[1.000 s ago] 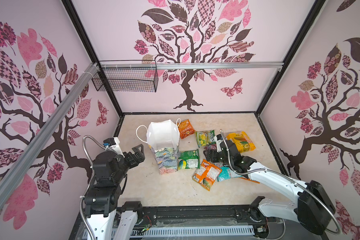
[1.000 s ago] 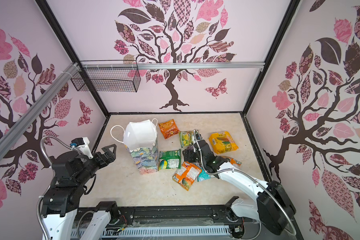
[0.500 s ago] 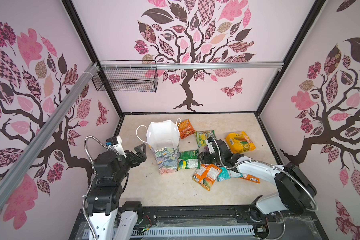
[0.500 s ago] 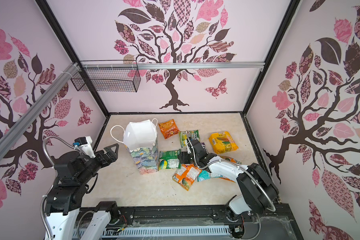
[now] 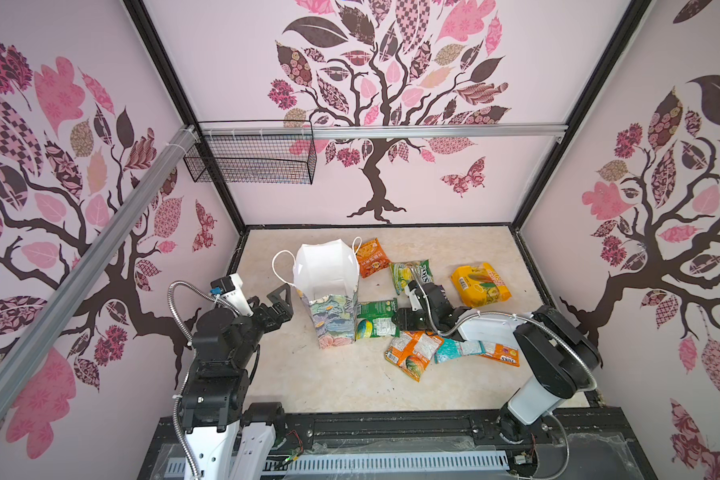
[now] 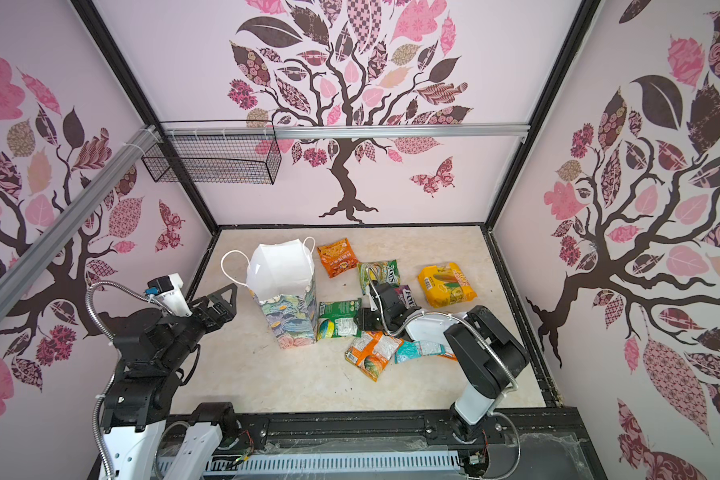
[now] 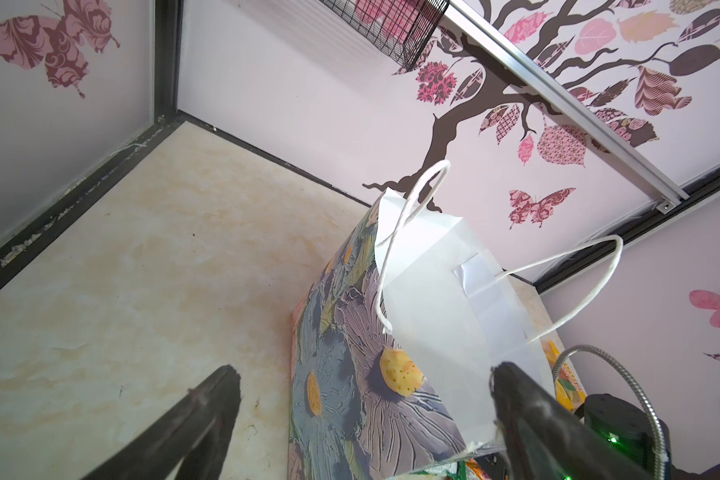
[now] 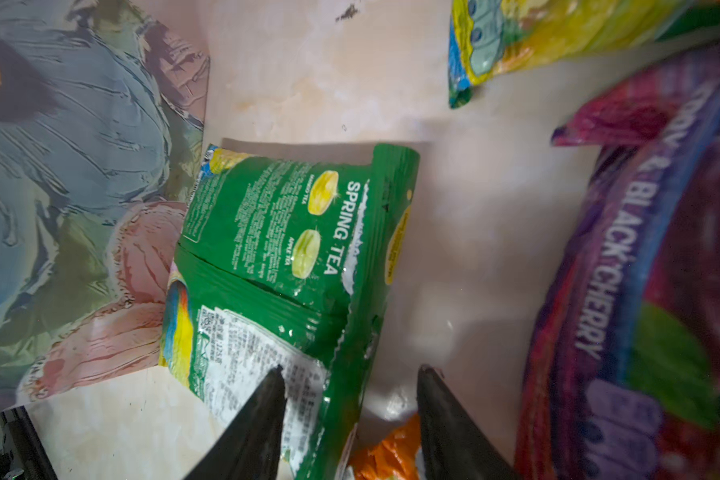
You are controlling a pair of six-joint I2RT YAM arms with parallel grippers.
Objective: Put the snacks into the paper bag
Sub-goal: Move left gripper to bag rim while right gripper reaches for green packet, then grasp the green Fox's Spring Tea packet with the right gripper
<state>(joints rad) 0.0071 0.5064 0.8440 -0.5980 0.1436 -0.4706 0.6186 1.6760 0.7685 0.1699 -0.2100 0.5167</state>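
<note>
Left gripper (image 5: 282,305) hung wide open, empty, beside the upright paper bag (image 5: 335,320) left of the tabletop (image 5: 329,386) centre. Right gripper (image 8: 352,370), jaws part-open, straddled the edge of the green snack (image 8: 292,257) lying against the bag; a shallow pinch might slip or shove the bag over.

**Both top views:** set high above the near edge, looking steeply down toward the far wall (image 5: 433,199). They take in the whole floor (image 5: 350,382), both arms and the paper bag (image 5: 334,318).

**Left wrist view:** close behind the left gripper (image 7: 364,374), facing far and right onto the bag.

**Right wrist view:** just above the floor behind the right gripper (image 8: 350,370), facing left at the green snack packet (image 8: 292,232) and the bag's base.

The bag shows in all four views.
</note>
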